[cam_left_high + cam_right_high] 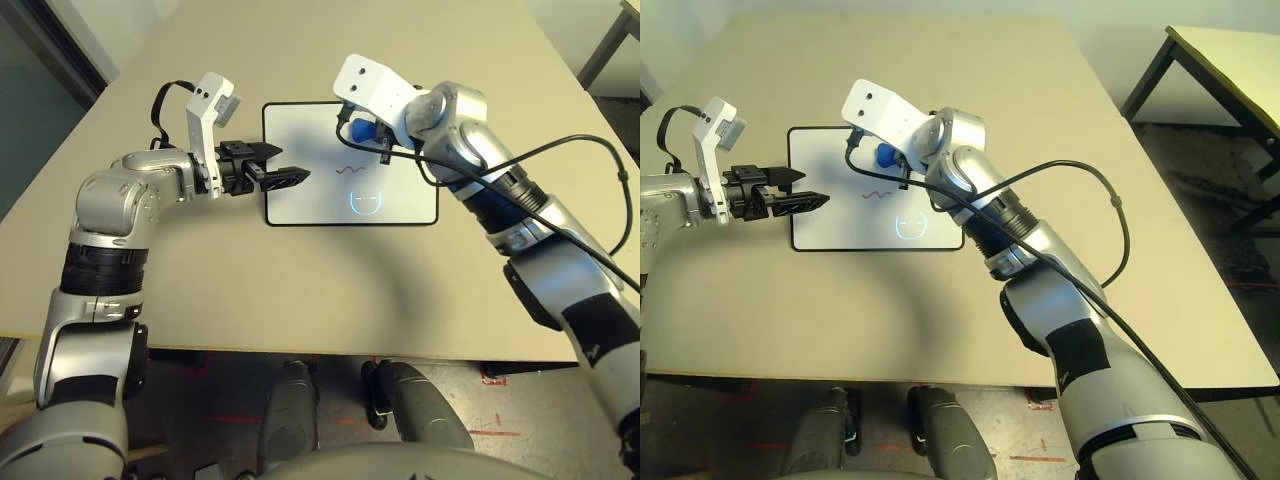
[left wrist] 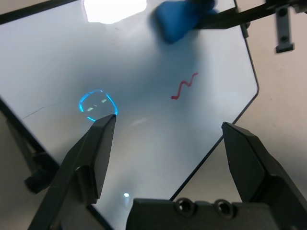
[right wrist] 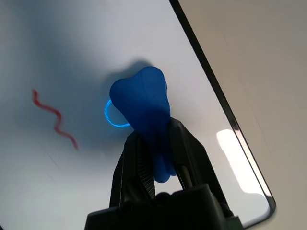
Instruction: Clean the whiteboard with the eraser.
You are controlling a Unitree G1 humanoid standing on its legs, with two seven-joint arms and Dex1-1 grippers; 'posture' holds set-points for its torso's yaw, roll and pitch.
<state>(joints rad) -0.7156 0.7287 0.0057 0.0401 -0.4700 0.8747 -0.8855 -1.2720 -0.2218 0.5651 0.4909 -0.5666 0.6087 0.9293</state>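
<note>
Clamped between my right gripper's [image 3: 156, 158] black fingers, the eraser [image 3: 144, 112], a bright blue, bone-waisted block, hangs over the glossy whiteboard [image 1: 300, 130] lying flat on the matte beige table [image 1: 330, 290]. On the board I see a red squiggle [image 1: 351, 170] and a bluish ring [image 1: 366, 200]. My left gripper [image 1: 285, 176] holds its pointed fingers wide apart and empty over the board's left edge.

- Both arms wear silver shells, rounded at the joints, with black bands between the segments.
- A white bracket, pierced by two small holes, crowns the right wrist [image 1: 368, 83]; another white bracket sits on the left wrist [image 1: 212, 110].
- A black cable [image 1: 1080, 175] loops along the right arm.
- The left gripper [image 2: 165, 158] has black wedge fingers, two screws at their base.
</note>
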